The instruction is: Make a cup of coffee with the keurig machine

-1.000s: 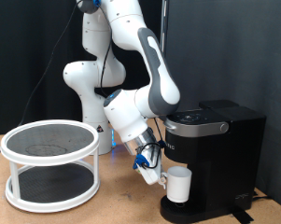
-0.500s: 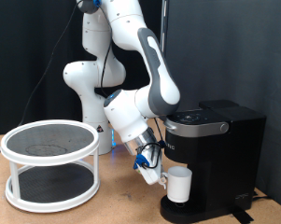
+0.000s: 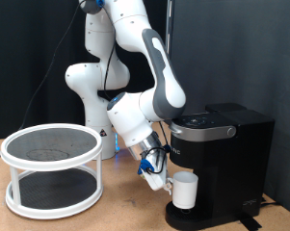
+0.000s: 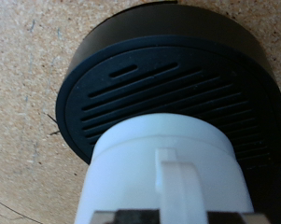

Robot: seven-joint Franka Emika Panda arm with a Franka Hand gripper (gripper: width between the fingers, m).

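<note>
The white cup (image 3: 186, 191) stands upright on the round drip base of the black keurig machine (image 3: 231, 144), under its spout. The machine's lid is down. My gripper (image 3: 162, 181) is low at the cup's left side in the exterior view, at the handle. In the wrist view the cup (image 4: 159, 159) fills the lower middle with its handle (image 4: 177, 182) facing the camera, on the slotted black drip base (image 4: 131, 75). The fingertips (image 4: 103, 217) show only at the frame's edge, spread to either side of the handle, not pressing it.
A white two-tier round rack (image 3: 53, 168) stands on the wooden table (image 3: 125, 207) at the exterior view's left. The robot's base (image 3: 92, 87) rises behind, in front of a black curtain. Bare table lies between rack and machine.
</note>
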